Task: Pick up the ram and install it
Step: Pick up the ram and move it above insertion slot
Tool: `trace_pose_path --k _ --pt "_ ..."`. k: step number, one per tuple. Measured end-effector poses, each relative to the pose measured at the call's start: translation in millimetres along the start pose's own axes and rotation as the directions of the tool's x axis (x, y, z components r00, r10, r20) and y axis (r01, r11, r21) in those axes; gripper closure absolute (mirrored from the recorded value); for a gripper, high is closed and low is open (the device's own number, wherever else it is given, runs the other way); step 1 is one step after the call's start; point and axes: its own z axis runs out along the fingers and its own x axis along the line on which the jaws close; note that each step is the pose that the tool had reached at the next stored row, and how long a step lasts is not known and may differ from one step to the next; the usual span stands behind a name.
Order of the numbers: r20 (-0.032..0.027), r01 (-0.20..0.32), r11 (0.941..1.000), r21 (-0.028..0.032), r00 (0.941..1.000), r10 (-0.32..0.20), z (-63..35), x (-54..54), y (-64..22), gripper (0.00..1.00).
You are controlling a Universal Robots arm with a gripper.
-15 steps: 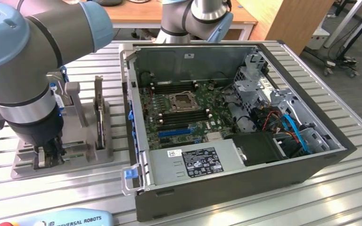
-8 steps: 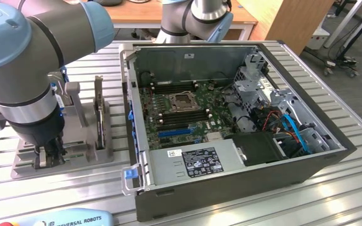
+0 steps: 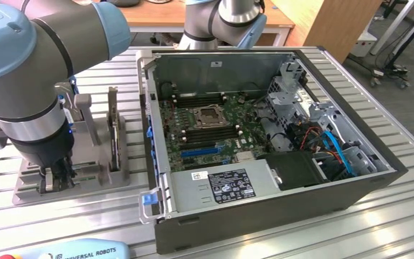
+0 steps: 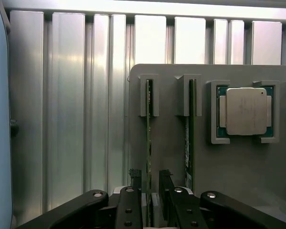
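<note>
On the slatted metal table (image 3: 279,237) the open computer case (image 3: 228,216) lies well apart from the arm (image 3: 27,75), which hangs over the grey holder (image 3: 99,181) at the exterior view's left. The claw (image 4: 150,183) is down at the holder, its fingers (image 4: 135,183) set narrowly apart on either side of the ram (image 4: 148,129). The ram stands on edge in its slot, and I judge it not yet pinched. A second stick (image 4: 190,124) stands just beside it, and a square processor (image 4: 246,110) sits in its own pocket. As I judge the risks, an off-centre squeeze could tilt the thin board and jam it in its end guide, a finger could catch the neighbouring stick, or a weak pinch could let it slip
</note>
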Motion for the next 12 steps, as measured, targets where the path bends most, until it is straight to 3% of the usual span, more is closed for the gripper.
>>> trace_pose_path --k 12 --pt "-0.0011 0.025 0.9997 -0.0008 0.9997 -0.025 0.0 0.0 -0.1 0.71"
